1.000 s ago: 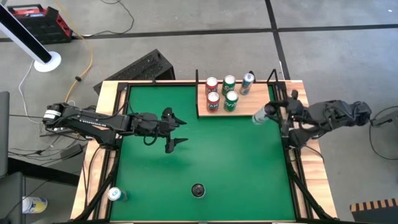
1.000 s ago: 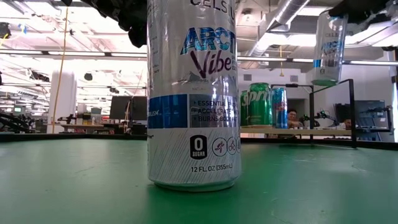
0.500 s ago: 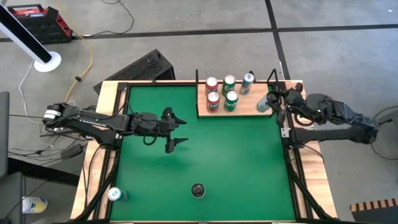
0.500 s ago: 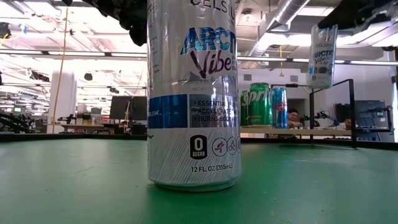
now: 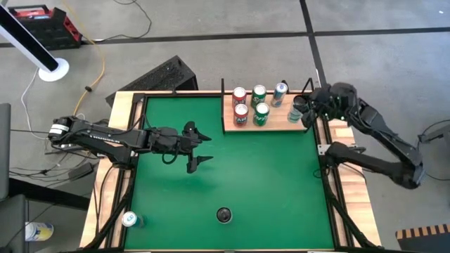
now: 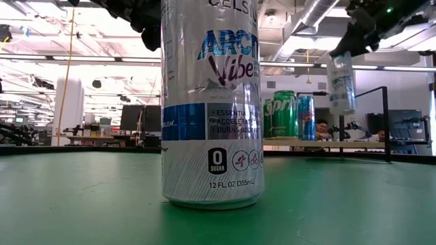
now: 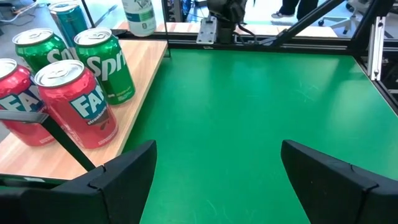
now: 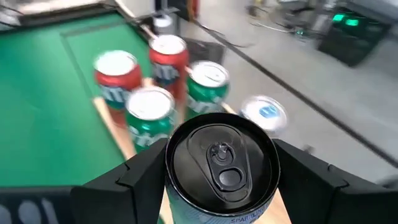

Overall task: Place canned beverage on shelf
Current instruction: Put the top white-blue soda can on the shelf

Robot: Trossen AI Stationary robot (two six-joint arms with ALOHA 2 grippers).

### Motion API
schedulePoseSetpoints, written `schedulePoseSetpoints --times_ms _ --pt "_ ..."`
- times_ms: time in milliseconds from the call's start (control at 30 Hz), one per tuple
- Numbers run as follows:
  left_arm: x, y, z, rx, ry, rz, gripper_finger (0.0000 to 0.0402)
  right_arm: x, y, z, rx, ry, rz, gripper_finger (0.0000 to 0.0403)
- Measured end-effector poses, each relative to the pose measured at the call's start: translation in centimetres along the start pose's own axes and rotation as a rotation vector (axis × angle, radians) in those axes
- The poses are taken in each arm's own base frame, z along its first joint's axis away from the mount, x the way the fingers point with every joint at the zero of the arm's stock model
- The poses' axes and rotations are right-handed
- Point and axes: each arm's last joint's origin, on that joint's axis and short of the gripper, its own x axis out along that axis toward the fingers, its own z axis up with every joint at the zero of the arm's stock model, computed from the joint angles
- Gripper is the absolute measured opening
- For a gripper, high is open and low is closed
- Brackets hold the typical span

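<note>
Gripping the rigid, slick silver-blue aluminium can [image 5: 296, 112] near its top at upper right, right gripper [image 5: 307, 110] judged secure; thin walls dent. Left gripper [image 5: 199, 146] open, idle.

held can [image 8: 221, 165]: bottom cut off by lower edge, right wrist view; label unreadable
near can [image 6: 211, 102]: top cut off by upper edge, low view
red cans [image 7: 78, 106]: one cut by left edge, left wrist view; lettering partial
shelf cans [image 8: 149, 109]: blurred, right wrist view
person [image 6: 320, 128]: low view, right of centre, too small to make out
</note>
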Motion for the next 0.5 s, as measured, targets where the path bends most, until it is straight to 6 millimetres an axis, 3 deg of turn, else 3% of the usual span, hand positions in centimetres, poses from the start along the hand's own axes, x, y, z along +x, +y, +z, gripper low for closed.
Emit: schedulePoseSetpoints --times_ms 267,500 --pt "0.0 0.0 -0.1 -0.019 0.012 -0.001 0.0329 3.6 -3.6 -0.8 0.037 0.120 0.021 0.0276" --pt "0.0 0.0 -0.2 -0.028 0.019 0.001 0.0329 4.5 -5.9 -2.3 0.116 -0.003 0.040 0.0276"
